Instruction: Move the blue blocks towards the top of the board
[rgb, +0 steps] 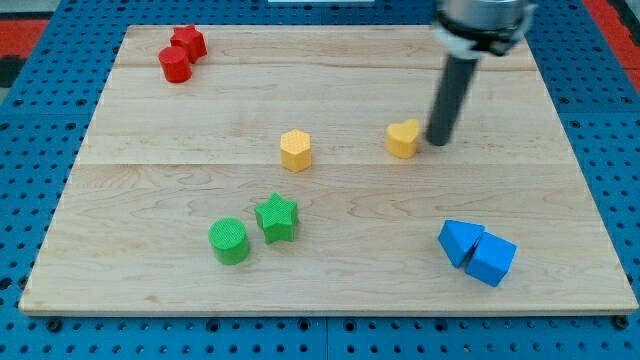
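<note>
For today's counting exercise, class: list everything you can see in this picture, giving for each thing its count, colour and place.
Board: one, pale wood, fills most of the view.
Red blocks: two, touching, the view's top left.
Yellow hexagonal block: one, near the middle.
Yellow heart-like block: one, right of the middle.
Green cylinder: one, bottom left of the middle.
Green star: one, just right of the cylinder.
Blue blocks: two, touching, the view's bottom right.
Pegboard: one, blue, around the board.
My tip: one, dark rod, beside the yellow heart-like block's right side, far above the blue blocks.
</note>
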